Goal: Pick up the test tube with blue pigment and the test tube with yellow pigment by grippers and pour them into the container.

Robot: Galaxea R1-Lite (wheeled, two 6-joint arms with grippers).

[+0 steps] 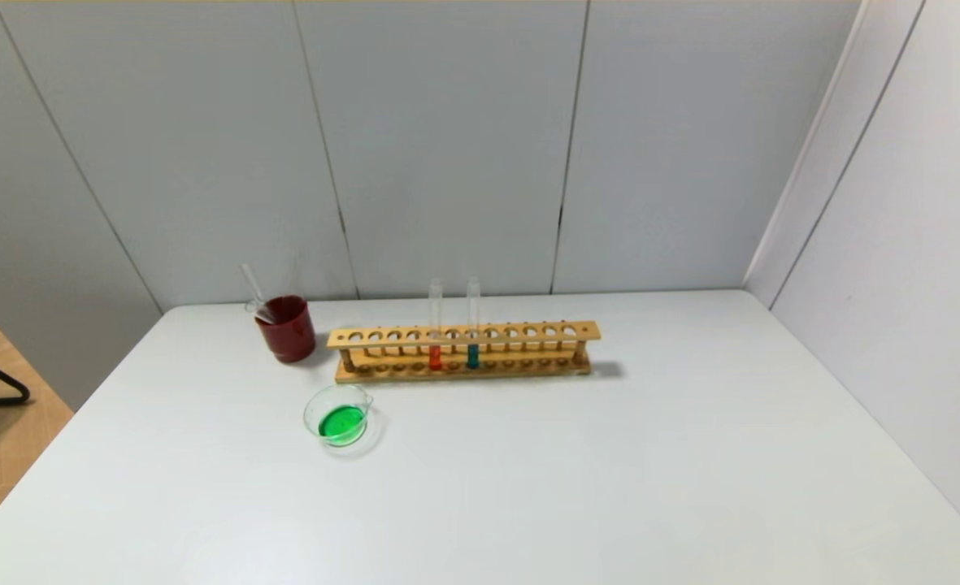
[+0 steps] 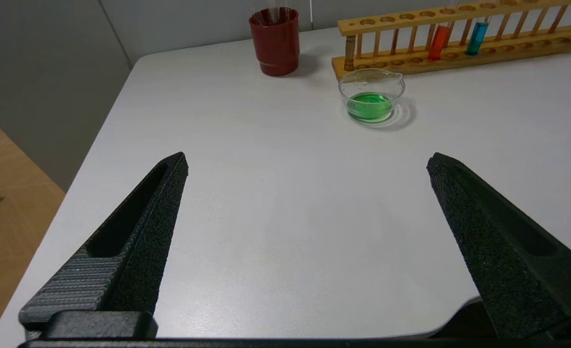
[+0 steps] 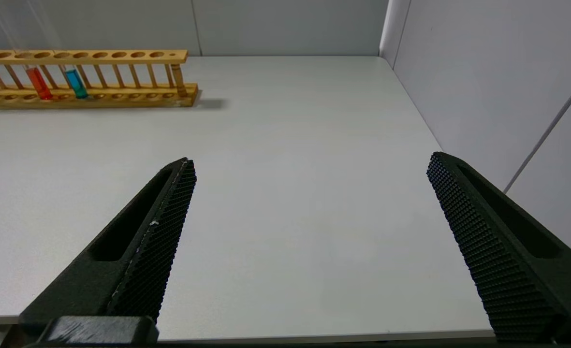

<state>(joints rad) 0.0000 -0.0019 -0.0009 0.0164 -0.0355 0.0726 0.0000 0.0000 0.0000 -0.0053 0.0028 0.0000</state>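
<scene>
On the white table in your head view, a wooden test tube rack is standing toward the far side, holding an orange-red tube and, just right of it, the test tube with blue pigment, both upright. A dark red cup is sitting left of the rack with clear tubes leaning in it; you cannot tell what they are holding. The glass container is sitting nearer, left of centre, holding green liquid. Neither arm is showing here.

From the left wrist camera you are seeing the left gripper hanging over the table's near left part, jaws spread wide and holding nothing, well short of the container and the blue tube.

From the right wrist camera the right gripper is hanging over the near right part, jaws equally wide and empty, well apart from the rack and the blue tube.
</scene>
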